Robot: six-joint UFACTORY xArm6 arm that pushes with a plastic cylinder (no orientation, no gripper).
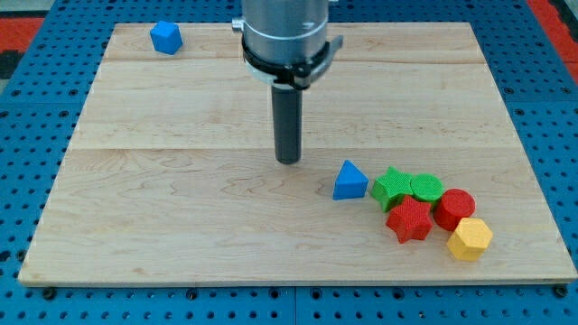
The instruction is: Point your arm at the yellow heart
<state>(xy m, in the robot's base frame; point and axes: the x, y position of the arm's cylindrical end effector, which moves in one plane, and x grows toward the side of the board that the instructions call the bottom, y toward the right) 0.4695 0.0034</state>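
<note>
My tip [288,160] rests on the wooden board [181,226] near its middle. No yellow heart shows in the view. The only yellow block is a yellow hexagon [470,239] at the lower right, well to the right of and below my tip. A blue triangle [349,181] lies just right of my tip, a short gap away. Beyond it sits a cluster: a green star [390,188], a green cylinder [426,188], a red star [409,219] and a red cylinder [453,208].
A blue hexagon-like block [166,38] sits at the board's top left corner. The arm's grey housing [286,32] hangs over the top middle of the board and may hide things behind it. A blue pegboard [27,135] surrounds the board.
</note>
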